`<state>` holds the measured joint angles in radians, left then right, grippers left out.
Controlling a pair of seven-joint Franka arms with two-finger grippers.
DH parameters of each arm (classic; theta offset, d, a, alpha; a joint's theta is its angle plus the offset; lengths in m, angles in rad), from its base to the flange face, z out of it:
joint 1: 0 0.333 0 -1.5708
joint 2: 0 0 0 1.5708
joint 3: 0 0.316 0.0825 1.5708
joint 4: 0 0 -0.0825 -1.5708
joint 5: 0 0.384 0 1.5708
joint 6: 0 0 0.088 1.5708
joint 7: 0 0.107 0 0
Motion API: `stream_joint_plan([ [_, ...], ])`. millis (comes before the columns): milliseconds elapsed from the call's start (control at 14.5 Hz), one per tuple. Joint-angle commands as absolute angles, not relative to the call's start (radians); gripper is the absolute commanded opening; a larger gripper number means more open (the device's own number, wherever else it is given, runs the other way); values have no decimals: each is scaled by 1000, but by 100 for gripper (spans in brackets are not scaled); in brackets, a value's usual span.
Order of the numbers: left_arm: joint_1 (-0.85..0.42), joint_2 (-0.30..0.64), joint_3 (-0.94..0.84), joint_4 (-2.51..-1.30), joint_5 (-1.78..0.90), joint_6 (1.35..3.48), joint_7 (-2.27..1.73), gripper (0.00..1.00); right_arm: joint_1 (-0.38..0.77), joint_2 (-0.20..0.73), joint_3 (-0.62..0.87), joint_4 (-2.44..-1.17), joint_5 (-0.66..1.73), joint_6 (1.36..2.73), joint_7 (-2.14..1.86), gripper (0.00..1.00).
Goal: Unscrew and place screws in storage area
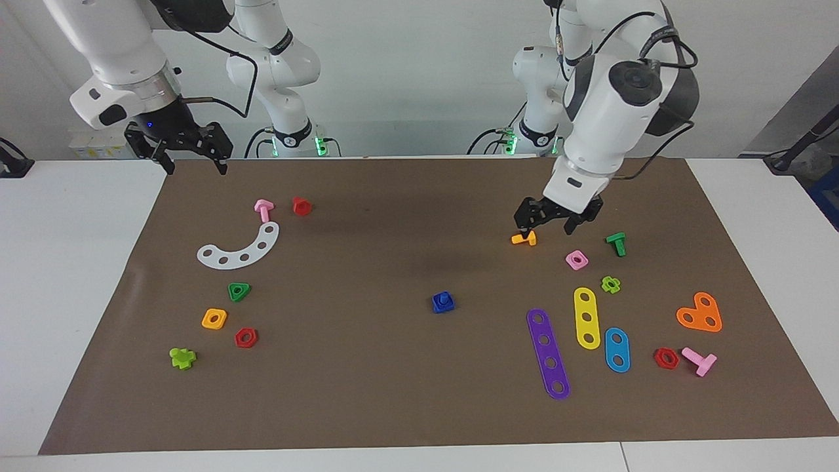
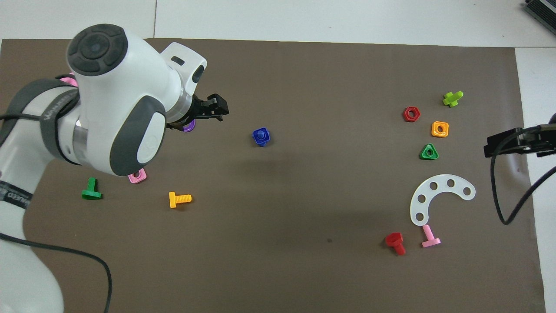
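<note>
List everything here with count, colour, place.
screw in nut: 1, blue, mid-sheet
loose bolts: 6; pink, red, lime toward right arm's end; orange, green, pink toward left arm's
nuts: 6; green, orange, red toward right arm's end; pink, lime, red toward left arm's
plates: 5; white arc toward right arm's end; purple, yellow, blue strips, orange heart toward left arm's
paper sheet: 1, brown, on white table
left gripper: open, over sheet near purple strip
right gripper: open, waiting at sheet's right edge

Left tool (image 2: 213,109) hangs over the brown surface (image 2: 304,261) at upper left of the frame, near the blue screw (image 2: 261,136) at centre; right tool (image 2: 506,142) waits at the right edge.
</note>
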<state>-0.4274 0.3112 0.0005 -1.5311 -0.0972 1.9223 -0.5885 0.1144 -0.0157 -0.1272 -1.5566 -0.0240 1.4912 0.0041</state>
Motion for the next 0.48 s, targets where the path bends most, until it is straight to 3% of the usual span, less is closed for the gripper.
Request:
stream_joint_plan([
  [0,-495,394,21,-1502,-114,2015,-694,95,107,-43,-123,-1588,-11,1494,17,100],
  [206,-560,517,28,-1448,-100,2103,-800,87,107,-43,-123,-1588,-11,1494,17,100],
  [412,-583,560,28,-1462,-84,2190,-816,81,107,-43,-123,-1589,-11,1494,17,100],
])
